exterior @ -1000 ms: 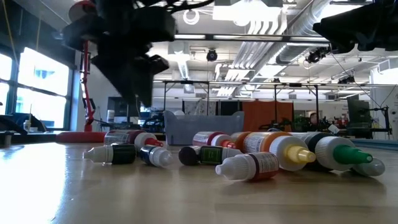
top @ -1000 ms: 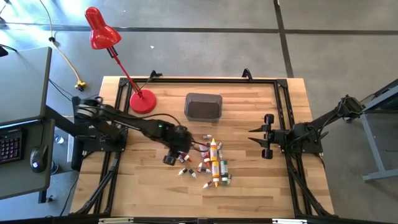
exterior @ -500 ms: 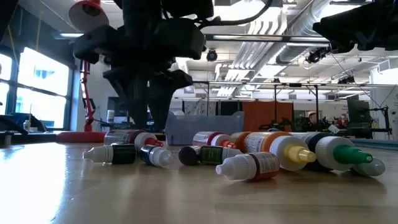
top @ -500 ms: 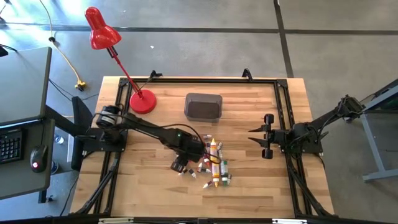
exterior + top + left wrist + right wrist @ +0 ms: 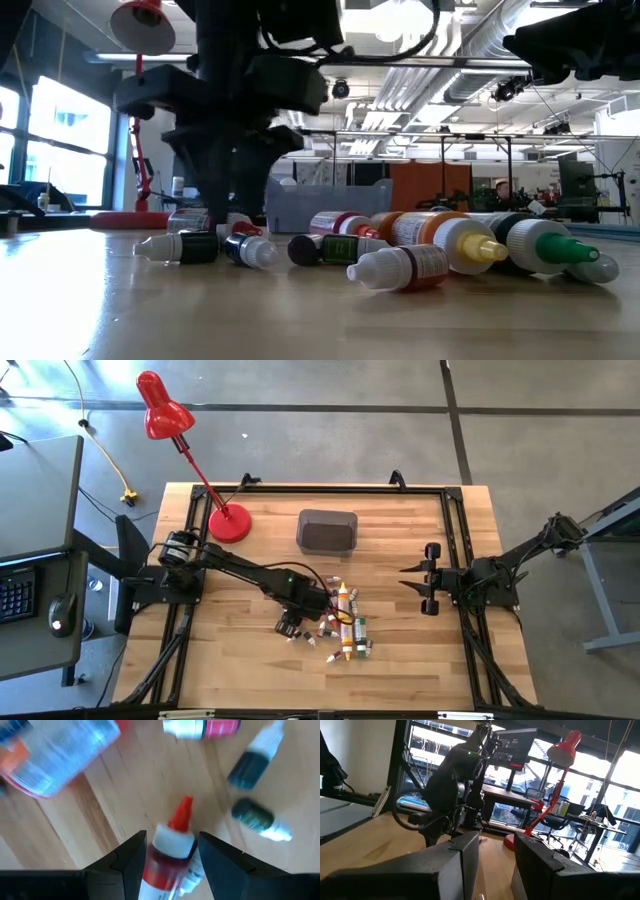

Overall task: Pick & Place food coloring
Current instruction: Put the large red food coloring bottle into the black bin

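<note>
The food coloring bottles [image 5: 343, 622] lie on their sides in a loose pile at the table's middle, near the front; the low view shows them in a row [image 5: 400, 250]. My left gripper [image 5: 290, 626] points down at the pile's left end and is open. In the left wrist view its fingers [image 5: 131, 862] stand on either side of a red bottle with a red pointed cap [image 5: 169, 855], which lies flat on the wood. My right gripper [image 5: 425, 578] waits open at the table's right side, held level.
A dark grey tub [image 5: 327, 531] stands at the table's far middle. A red desk lamp has its base [image 5: 228, 522] at the far left. A large orange-labelled bottle [image 5: 55, 750] and two dark green ones [image 5: 252, 812] lie close to my left gripper.
My left gripper has come down and moved toward the pile of bottles, tipping to point more steeply down. It now stands low over the pile's left end. Its fingers have kept the same gap. The bottles have not moved.
</note>
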